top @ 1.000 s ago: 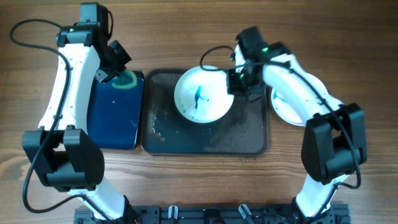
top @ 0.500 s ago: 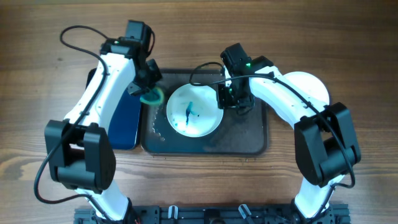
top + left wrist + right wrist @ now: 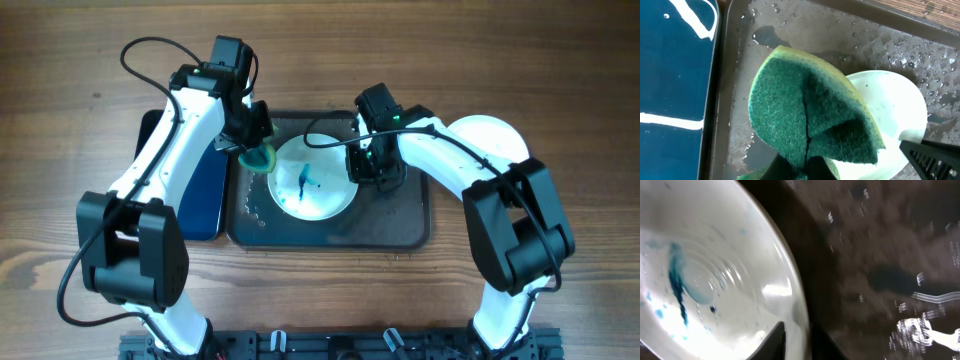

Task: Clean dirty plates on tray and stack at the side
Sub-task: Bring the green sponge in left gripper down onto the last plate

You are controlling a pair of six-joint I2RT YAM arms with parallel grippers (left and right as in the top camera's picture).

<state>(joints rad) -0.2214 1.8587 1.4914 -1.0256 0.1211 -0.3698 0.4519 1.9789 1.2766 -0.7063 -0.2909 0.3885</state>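
A round white plate (image 3: 312,185) with teal-blue streaks lies tilted on the dark grey-brown tray (image 3: 390,225). My right gripper (image 3: 362,165) is shut on the plate's right rim; in the right wrist view its fingers (image 3: 795,340) pinch the rim of the plate (image 3: 715,280) over the wet tray (image 3: 880,255). My left gripper (image 3: 250,150) is shut on a green sponge (image 3: 258,158) at the plate's upper left edge. In the left wrist view the folded sponge (image 3: 810,115) in the gripper (image 3: 805,167) overlaps the plate (image 3: 890,110). A second white plate (image 3: 492,135) lies on the table at the right.
A glossy black-and-blue tray (image 3: 195,190) lies left of the grey tray and shows in the left wrist view (image 3: 675,65). Water drops cover the grey tray's floor (image 3: 740,75). Wooden table surrounds both trays. A black cable loops above the plate.
My left gripper carried the sponge from the blue tray rightward to the plate's upper left edge. My right gripper and the plate shifted left and down on the tray.
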